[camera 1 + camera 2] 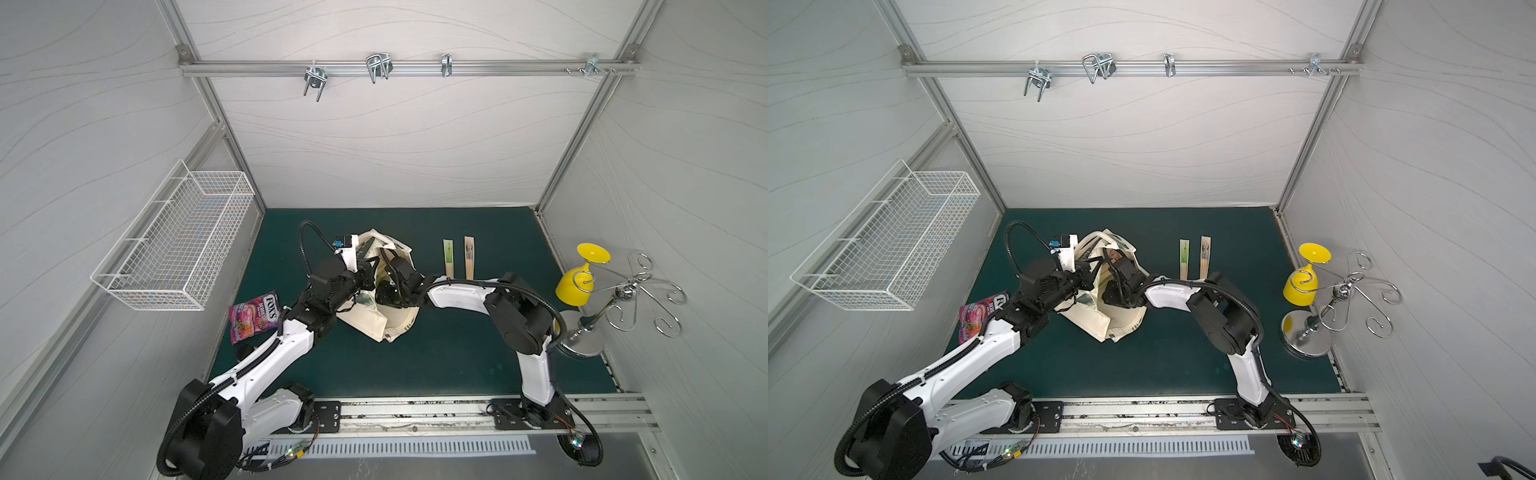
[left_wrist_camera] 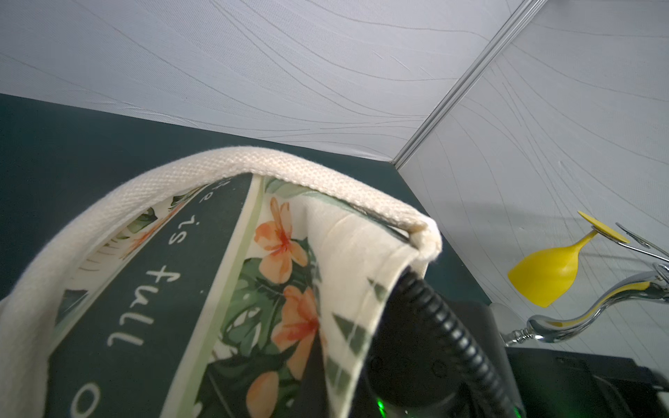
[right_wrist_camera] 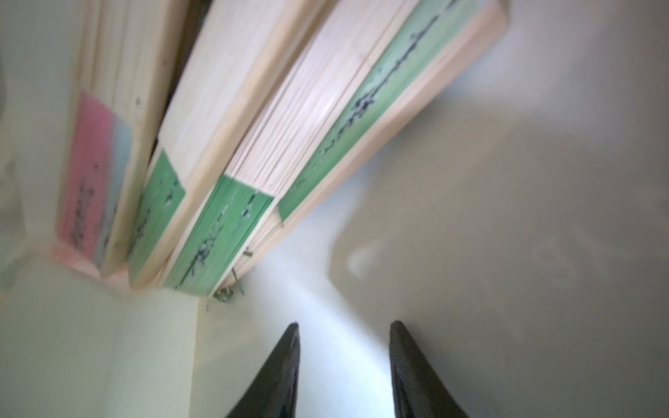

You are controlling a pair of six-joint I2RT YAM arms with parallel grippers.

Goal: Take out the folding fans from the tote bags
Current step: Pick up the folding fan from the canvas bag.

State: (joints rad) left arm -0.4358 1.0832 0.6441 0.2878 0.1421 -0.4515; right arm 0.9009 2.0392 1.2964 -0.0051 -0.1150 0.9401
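Right end effector (image 3: 345, 324) half open and empty inside cream canvas tote bag (image 1: 365, 328), near closed bamboo folding fans (image 3: 253, 144); left end effector (image 1: 370, 264) pinched shut on bag rim.

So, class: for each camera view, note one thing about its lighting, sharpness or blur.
Right wrist view: the folding fans are smeared and soft in pale, diffuse light, the right hand a dark silhouette. Left wrist view: the print on the tote bag reads crisply, its nearest edge soft. In both top views: even light, only faint shadows on the green mat.
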